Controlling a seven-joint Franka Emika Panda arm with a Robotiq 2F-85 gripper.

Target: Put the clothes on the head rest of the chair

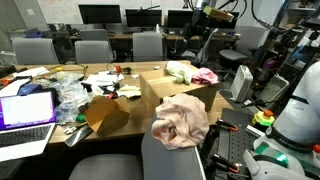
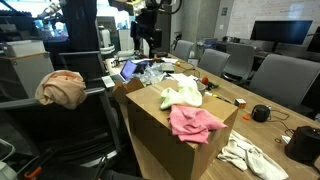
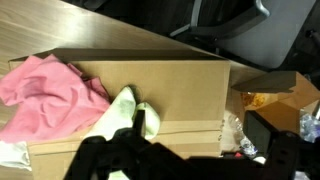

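A peach cloth [image 1: 180,122] is draped over the head rest of a dark office chair [image 1: 170,160]; it also shows in an exterior view [image 2: 62,88]. A pink cloth [image 2: 195,123] and a pale green cloth [image 2: 180,96] lie on top of a cardboard box [image 2: 165,135]. The wrist view looks down on that pink cloth [image 3: 50,100], the green cloth [image 3: 125,115] and the box top [image 3: 175,85]. My gripper [image 2: 148,40] hangs high above the cardboard box. In the wrist view the gripper [image 3: 205,152] looks open and holds nothing.
A white cloth [image 2: 250,157] lies on the table beside the box. An open laptop [image 1: 28,108], a smaller open box [image 1: 105,115], plastic bags and clutter cover the table. Office chairs [image 1: 92,50] and monitors stand around it.
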